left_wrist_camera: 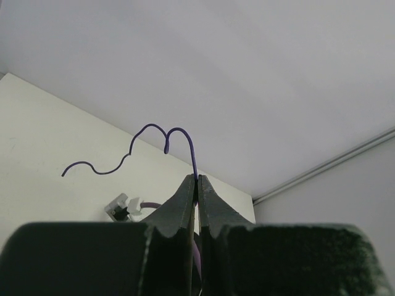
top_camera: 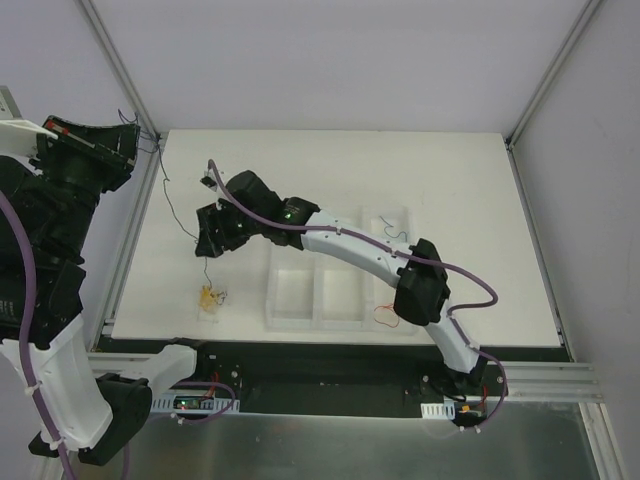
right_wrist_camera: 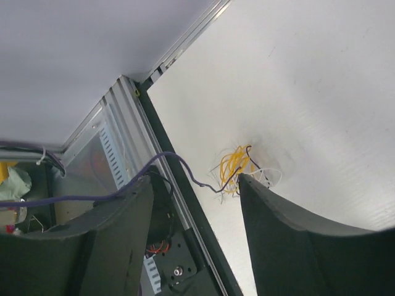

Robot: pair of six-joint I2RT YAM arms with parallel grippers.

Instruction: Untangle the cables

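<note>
Just under the right jaws, toward the near worktop [top_camera: 470,200] edge, lies the tangle [top_camera: 210,297]: mostly yellow loops w/ white and dark strands. The right jaws hang over it, parted fairly wide, nothing in them. To their right is a clear tray [top_camera: 290,295], w/ a red wire [top_camera: 384,316] in its right compartment. A blue wire [top_camera: 165,180] seems to climb from the tangle past the right jaws, up and left to the left jaws, which are pinched tight on its end, well above the worktop. Step, prob.: pin the yellow bundle w/ the right jaws, low and centred. Then draw the held wire off slowly along its own run, so no loop tightens.
</note>
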